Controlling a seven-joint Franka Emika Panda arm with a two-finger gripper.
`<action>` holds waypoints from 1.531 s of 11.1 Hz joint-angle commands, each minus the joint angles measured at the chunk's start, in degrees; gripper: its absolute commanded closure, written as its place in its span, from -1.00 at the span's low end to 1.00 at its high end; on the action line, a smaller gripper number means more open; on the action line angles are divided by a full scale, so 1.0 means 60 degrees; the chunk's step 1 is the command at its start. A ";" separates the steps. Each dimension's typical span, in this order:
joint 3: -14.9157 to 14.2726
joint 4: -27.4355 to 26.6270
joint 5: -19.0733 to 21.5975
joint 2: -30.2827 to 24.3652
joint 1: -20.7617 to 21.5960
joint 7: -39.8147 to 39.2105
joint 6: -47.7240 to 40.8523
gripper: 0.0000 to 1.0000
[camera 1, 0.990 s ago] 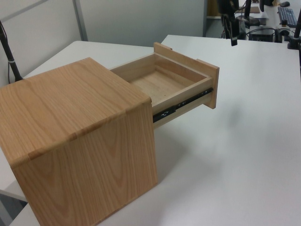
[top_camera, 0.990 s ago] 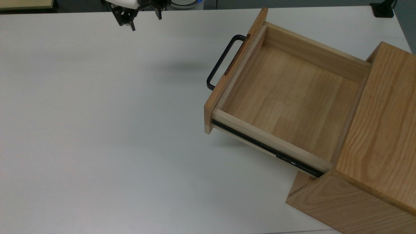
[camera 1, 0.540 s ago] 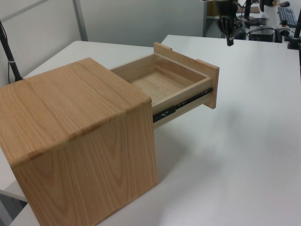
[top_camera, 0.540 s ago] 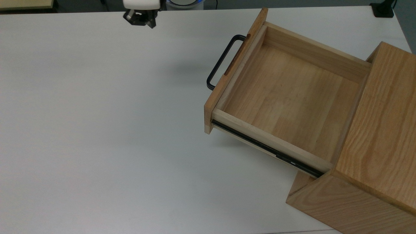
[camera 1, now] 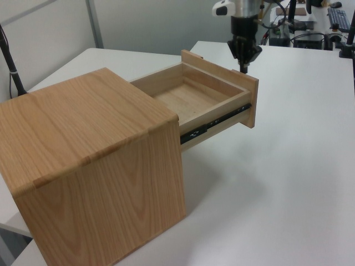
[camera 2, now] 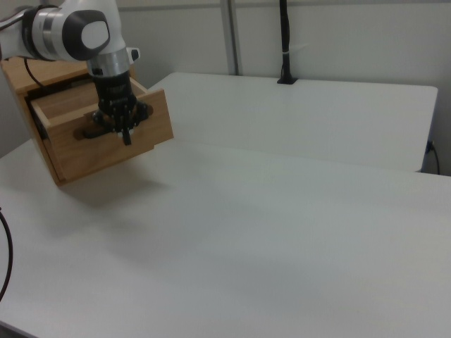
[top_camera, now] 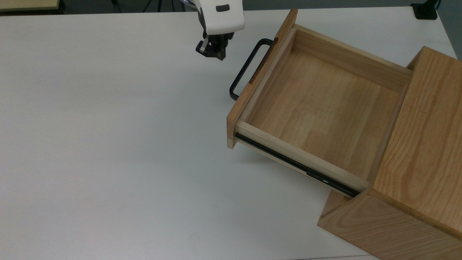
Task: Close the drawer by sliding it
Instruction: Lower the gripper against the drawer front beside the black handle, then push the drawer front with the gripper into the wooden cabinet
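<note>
The drawer [top_camera: 317,104] is pulled far out of the oak cabinet [top_camera: 415,162] and holds nothing, with a black side rail showing along its near side. Its black bar handle [top_camera: 247,68] juts from the front panel toward the top view's left. My gripper [top_camera: 216,53] hangs just left of the handle's far end in the top view, fingers shut on nothing. In the left view the gripper [camera 1: 243,65] points down just beyond the front panel [camera 1: 250,105]. In the right view the gripper [camera 2: 125,132] hangs in front of the drawer front [camera 2: 151,130], at the handle.
The white table [top_camera: 108,144] spreads wide to the top view's left of the drawer. A black clamp [top_camera: 426,11] sits at the far right corner. A black post [camera 2: 285,42] stands at the table's back edge in the right view.
The gripper's fingers closed, and it travelled from the top view's upper left rightward and down to the handle. The drawer has not moved.
</note>
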 commanded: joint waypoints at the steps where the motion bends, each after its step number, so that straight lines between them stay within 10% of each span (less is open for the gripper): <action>1: -0.0109 0.1212 0.0338 0.0923 0.0651 0.0311 0.0213 1.00; 17: -0.0123 0.3294 0.0382 0.4382 0.2894 0.3754 0.5503 1.00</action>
